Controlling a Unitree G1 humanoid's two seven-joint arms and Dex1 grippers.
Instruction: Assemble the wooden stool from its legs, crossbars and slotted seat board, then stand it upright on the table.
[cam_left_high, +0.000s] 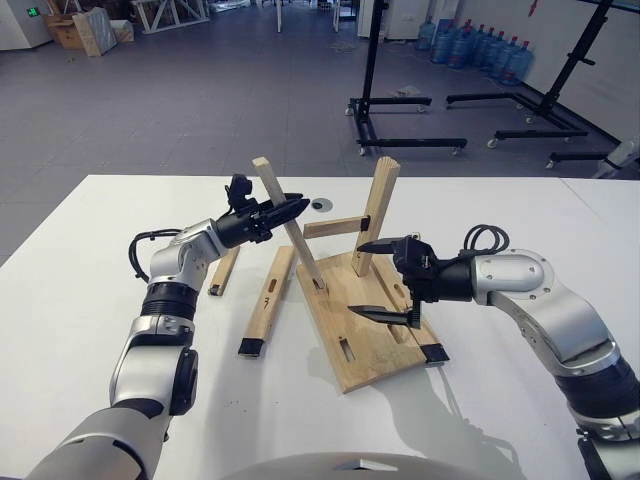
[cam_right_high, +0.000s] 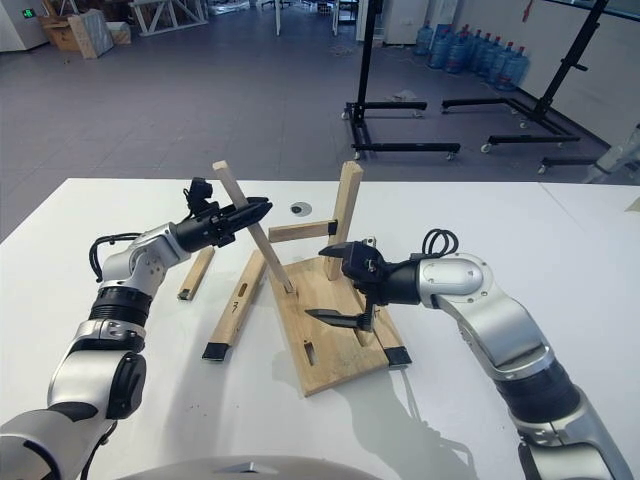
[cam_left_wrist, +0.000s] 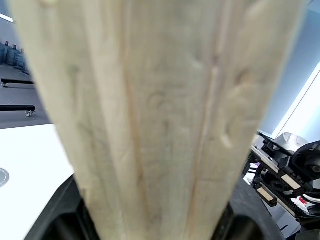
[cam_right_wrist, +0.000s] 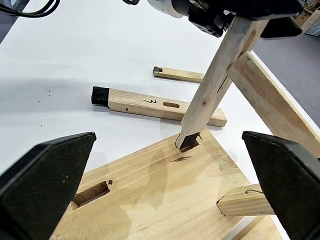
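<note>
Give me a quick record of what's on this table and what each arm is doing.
seat board: flat on table
tilted leg: foot on seat board, not yet joined to crossbar on second leg
left gripper: shut on tilted leg
right gripper: open, above seat board
loose leg: lying on table beside seat board

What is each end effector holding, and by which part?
Left end effector grips the tilted leg by its upper half; right end effector is open, holding nothing.

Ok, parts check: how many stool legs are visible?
4. One leg tilted in the left gripper, one standing at the seat board's far edge, one flat on the table left of it, one on the board under the right gripper, partly hidden.
</note>
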